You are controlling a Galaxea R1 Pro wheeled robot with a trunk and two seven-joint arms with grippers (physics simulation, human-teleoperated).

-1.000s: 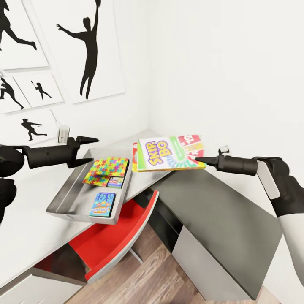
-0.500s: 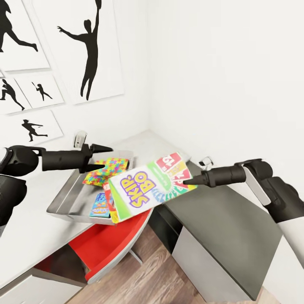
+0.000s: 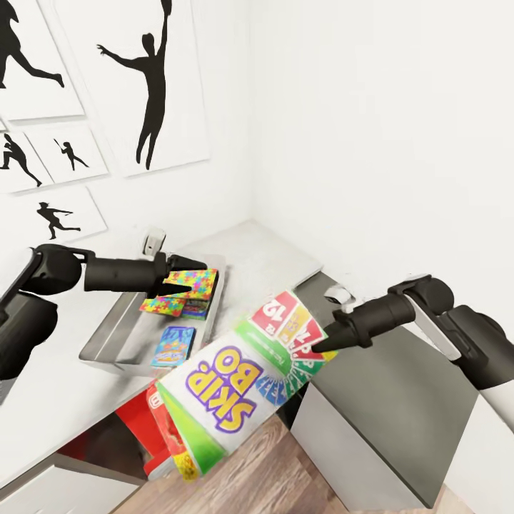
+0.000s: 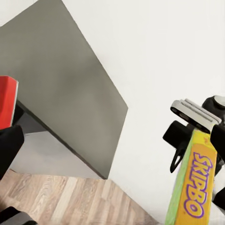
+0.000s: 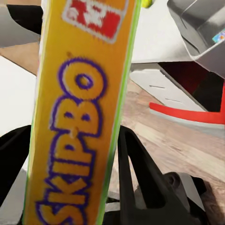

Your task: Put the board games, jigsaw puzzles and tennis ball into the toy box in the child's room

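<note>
My right gripper (image 3: 319,348) is shut on one corner of a SKIP BO board game (image 3: 235,385). The game hangs tilted down from it, over the floor in front of the table and in front of the toy box's near corner. In the right wrist view the game's yellow edge (image 5: 79,108) sits between the fingers (image 5: 136,173). The grey toy box (image 3: 118,335) lies on the pale table top (image 3: 43,400). It holds a jigsaw puzzle (image 3: 187,284) and a small blue box (image 3: 173,345). My left gripper (image 3: 191,278) hovers open just over the puzzle.
A red chair (image 3: 132,417) is tucked under the table below the toy box. The dark grey table top (image 3: 400,400) with its white side panel (image 3: 343,457) lies under my right arm. White walls with black silhouette pictures (image 3: 146,78) close in behind.
The board game swung from level above the table corner to hanging low in front of the toy box. My right gripper dropped and tilted down. My left gripper slid right over the jigsaw puzzle.
</note>
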